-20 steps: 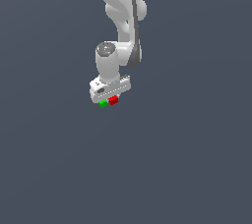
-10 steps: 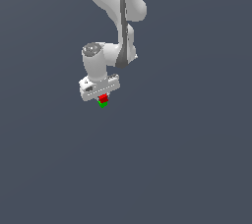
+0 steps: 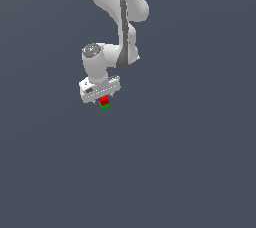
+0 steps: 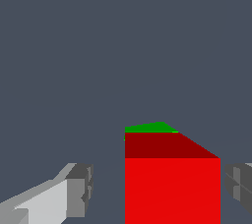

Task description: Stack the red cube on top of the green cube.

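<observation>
Your gripper [image 4: 156,196] hangs with jaws open and clear of the red cube [image 3: 103,100], which sits atop the green cube [image 3: 105,106]; no writing is legible.

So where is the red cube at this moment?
In the exterior view, the red cube sits on the green cube, directly under the white gripper, left of centre.

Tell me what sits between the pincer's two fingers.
The red cube, with gaps either side in the wrist view; the green cube peeks out beyond it.
</observation>
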